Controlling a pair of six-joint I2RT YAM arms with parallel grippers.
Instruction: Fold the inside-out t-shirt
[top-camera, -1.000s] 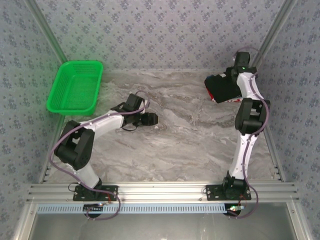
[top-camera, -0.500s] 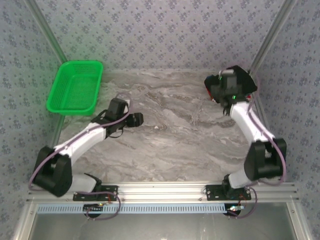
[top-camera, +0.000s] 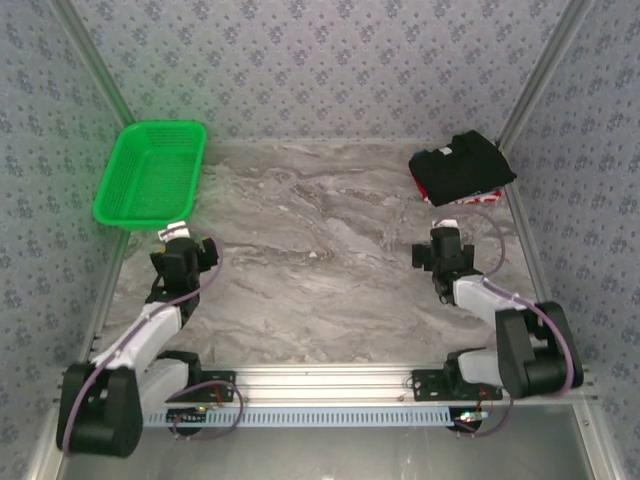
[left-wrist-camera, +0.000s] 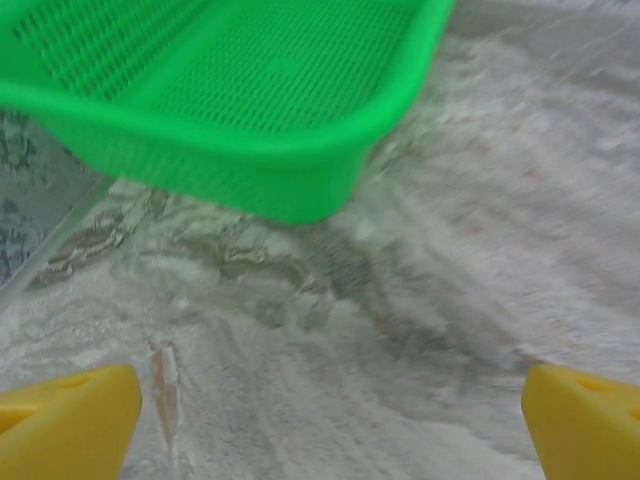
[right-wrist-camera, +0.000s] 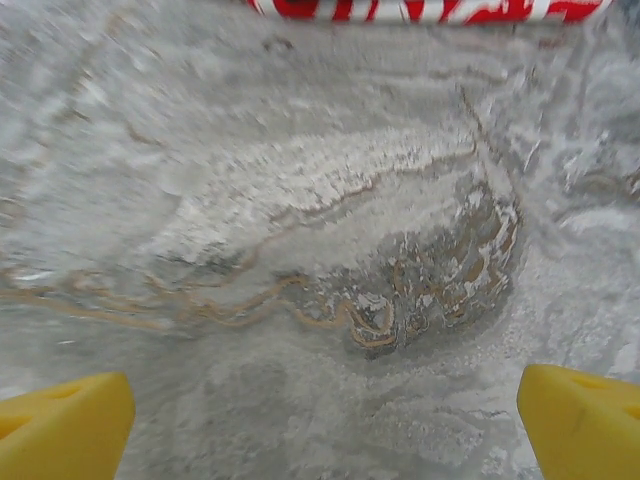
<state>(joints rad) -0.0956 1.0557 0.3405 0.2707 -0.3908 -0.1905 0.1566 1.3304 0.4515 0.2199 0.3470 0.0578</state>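
At the far right corner of the tabletop (top-camera: 330, 270) the t-shirt (top-camera: 460, 165) looks folded; left fingers (left-wrist-camera: 60, 425) and right fingers (right-wrist-camera: 60, 420) gape empty, so park both arms clear of it.

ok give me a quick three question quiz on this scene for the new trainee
1. True or false: the left gripper and the right gripper both stand open with nothing between their fingers.
2. Where on the table does the folded black t-shirt lie? A at the near edge; B in the far right corner; C in the middle.
3. Fill the gap: the green basket sits at the table's far ____ corner.
Key: 1 true; 2 B; 3 left.
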